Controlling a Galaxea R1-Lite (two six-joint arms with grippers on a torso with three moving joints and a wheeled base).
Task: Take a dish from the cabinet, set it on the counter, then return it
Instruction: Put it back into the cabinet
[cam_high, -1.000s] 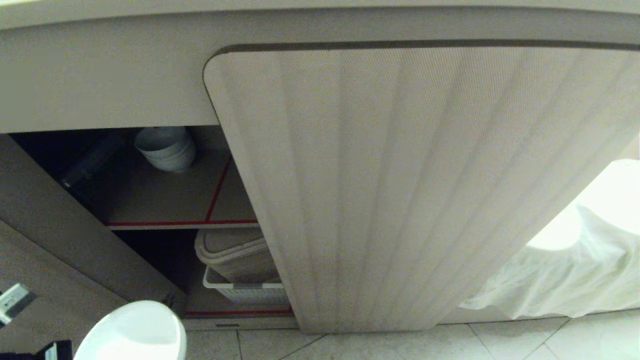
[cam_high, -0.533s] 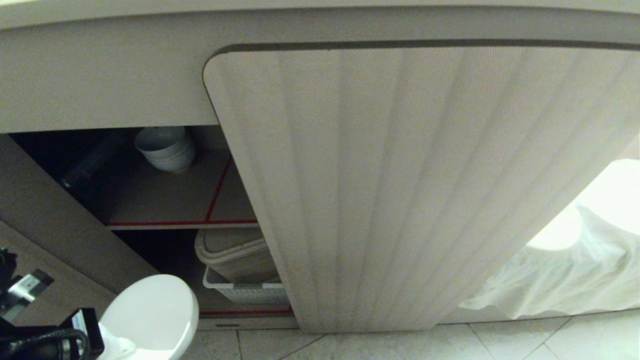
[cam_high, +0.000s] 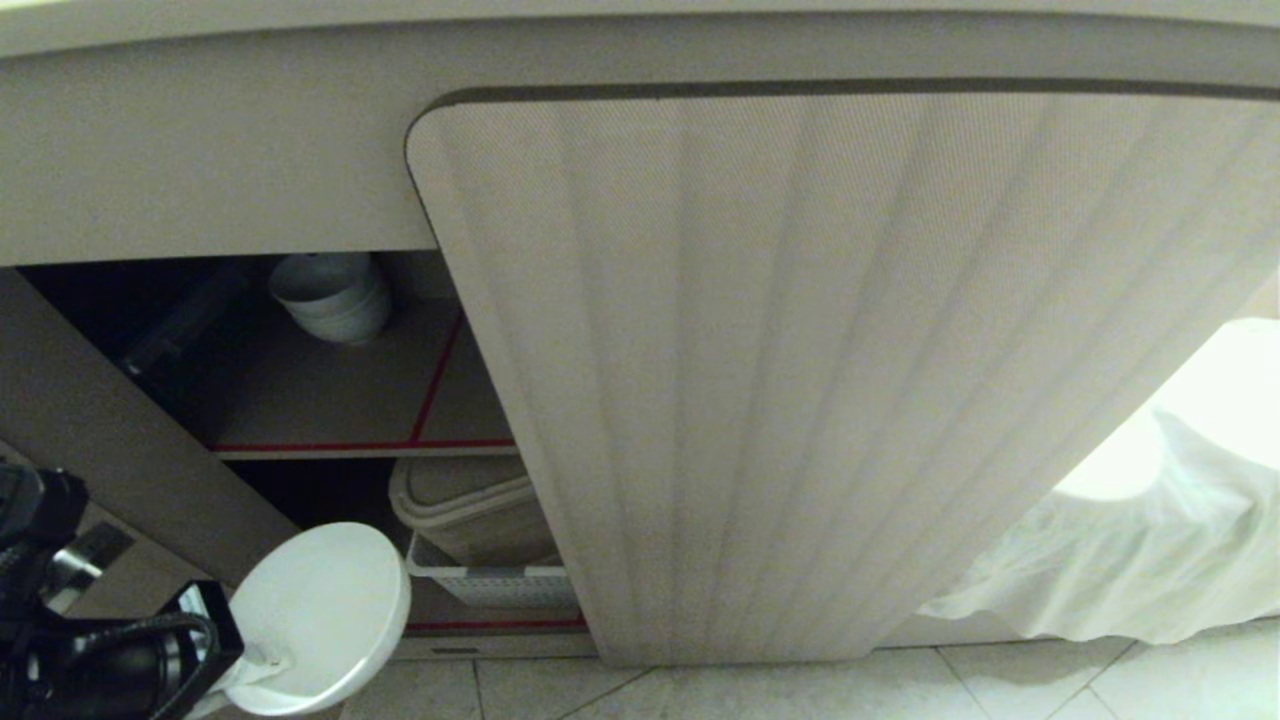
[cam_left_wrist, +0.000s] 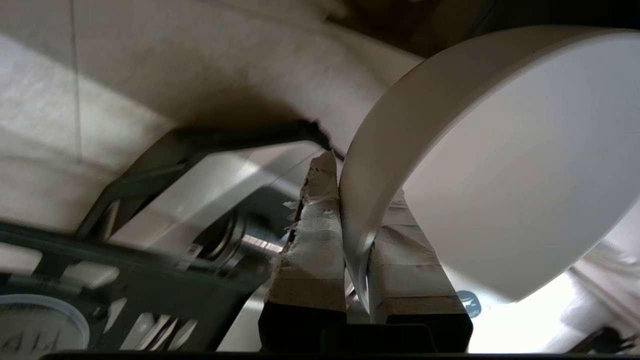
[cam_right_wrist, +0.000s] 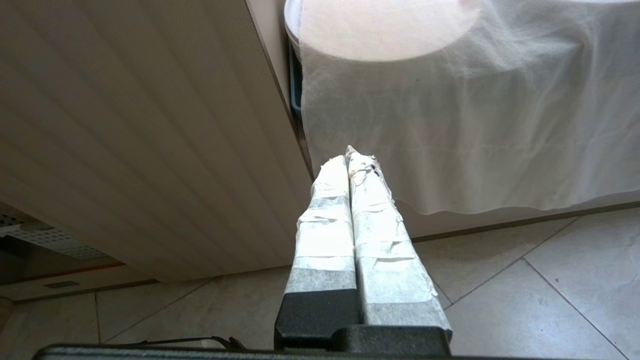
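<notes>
The dish (cam_high: 320, 610), a plain white bowl, hangs tilted at the lower left of the head view, in front of the cabinet's (cam_high: 850, 350) open left bay. My left gripper (cam_high: 255, 665) is shut on its rim; in the left wrist view the taped fingers (cam_left_wrist: 315, 225) pinch the dish (cam_left_wrist: 500, 165) wall, one finger inside and one outside, at the gripper (cam_left_wrist: 357, 200). My right gripper (cam_right_wrist: 350, 155) is shut and holds nothing, low beside the fluted door. The counter's worktop is out of view.
A stack of white bowls (cam_high: 330, 295) stands at the back of the red-edged shelf (cam_high: 330, 410). Below it sits a white basket (cam_high: 490, 585) holding beige containers. The opened door (cam_high: 100, 440) angles out at the left. A white cloth (cam_high: 1150, 540) drapes at the right above the tiled floor.
My left gripper has come up and to the right with the dish, closer to the cabinet's open bay, and more of the arm shows. The right arm has not moved.
</notes>
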